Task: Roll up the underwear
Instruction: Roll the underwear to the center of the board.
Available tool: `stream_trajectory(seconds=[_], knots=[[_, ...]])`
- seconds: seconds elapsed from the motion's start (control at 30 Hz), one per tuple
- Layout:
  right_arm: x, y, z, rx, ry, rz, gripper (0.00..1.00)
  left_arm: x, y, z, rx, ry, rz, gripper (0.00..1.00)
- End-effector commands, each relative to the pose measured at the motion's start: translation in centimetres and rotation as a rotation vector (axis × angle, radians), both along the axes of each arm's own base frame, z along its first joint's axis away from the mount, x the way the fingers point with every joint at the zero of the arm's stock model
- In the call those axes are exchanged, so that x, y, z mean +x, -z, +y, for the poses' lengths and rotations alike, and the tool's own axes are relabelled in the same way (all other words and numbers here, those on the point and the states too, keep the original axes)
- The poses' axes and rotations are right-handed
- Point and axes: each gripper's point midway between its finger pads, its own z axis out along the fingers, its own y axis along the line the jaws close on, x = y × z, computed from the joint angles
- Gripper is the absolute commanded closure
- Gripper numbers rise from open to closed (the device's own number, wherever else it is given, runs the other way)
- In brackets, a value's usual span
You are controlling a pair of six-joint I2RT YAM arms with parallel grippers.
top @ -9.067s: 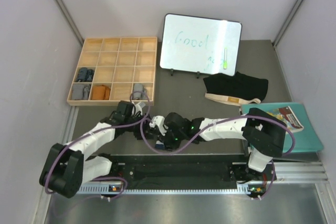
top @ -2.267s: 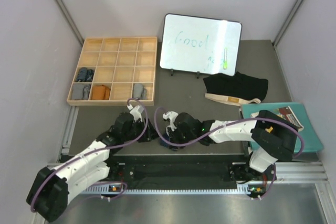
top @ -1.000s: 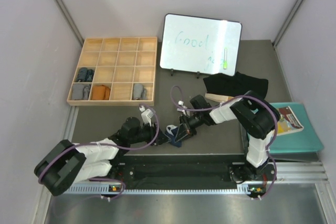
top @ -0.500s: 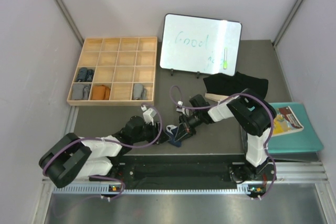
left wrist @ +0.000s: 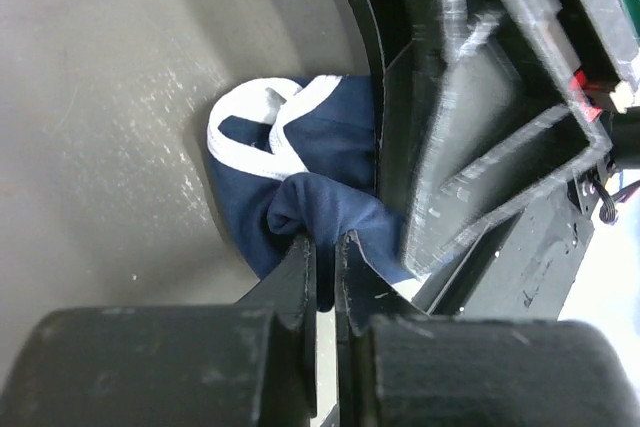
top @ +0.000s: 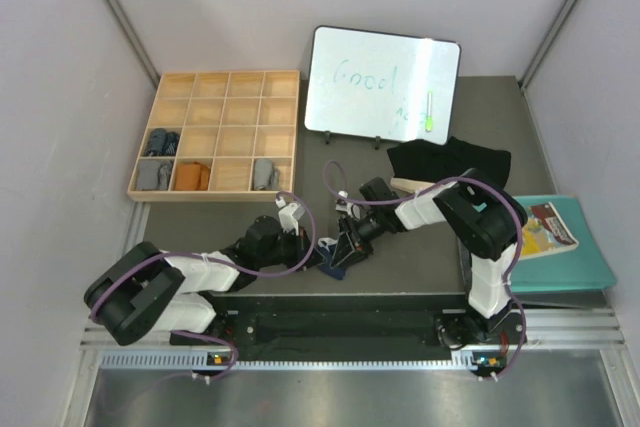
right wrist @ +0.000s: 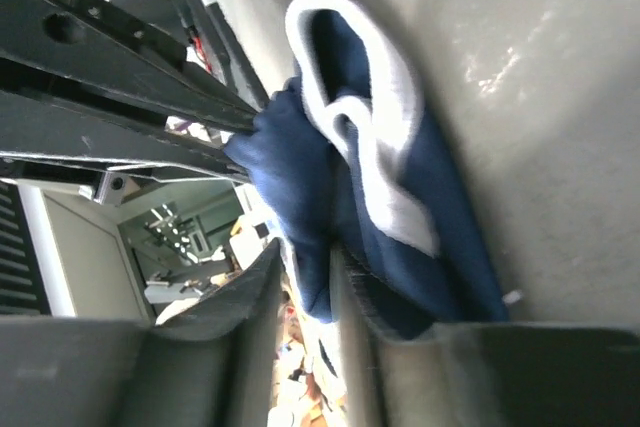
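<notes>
Near the tray [top: 215,77], the navy briefs [left wrist: 310,147] lie bunched on the desk [top: 430,257]; the left hand [left wrist: 322,247] pinches a fold and the right hand [right wrist: 305,267] is letting go.

Looks like a robotics lab test cell: plain grey partition walls [top: 60,97] boxing in a dark tabletop [top: 500,112], aluminium rail [top: 340,359] along the near edge, whiteboard [top: 380,82] propped far back.

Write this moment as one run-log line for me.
task: roll underwear | left claw: shut on navy briefs | right claw: opening, letting go of navy briefs | black briefs: unrolled
</notes>
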Motion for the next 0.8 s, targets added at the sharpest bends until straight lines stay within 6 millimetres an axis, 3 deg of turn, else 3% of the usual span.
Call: stream_trajectory(seconds=[0.0,0.07,0.3,0.57,0.77], knots=[[2.8,2.8,-1.2,-0.144,0.101,-0.173,0.64,1.3,-0.1,-0.3,0.033,-0.033,-0.01,1.0],[3.0,1.9,-1.3,-0.139,0.114,-0.199,0.56,1.4,-0.2,-0.5,0.037,-0.03,0.016,1.0],[3.5,-0.8,-2.4,-0.167,0.153,-0.299,0.43,1.2,1.9,-0.5,0.131,-0.022,0.126,1.0],[3.8,-1.8,-5.4,-0.263,0.28,-0.385,0.34,0.5,2.2,-1.0,0.133,0.035,0.146,1.0],[4.9,-2.2,-6.2,-0.284,0.318,-0.48,0.26,0.1,2.3,-1.0,0.17,0.083,0.134,1.0]])
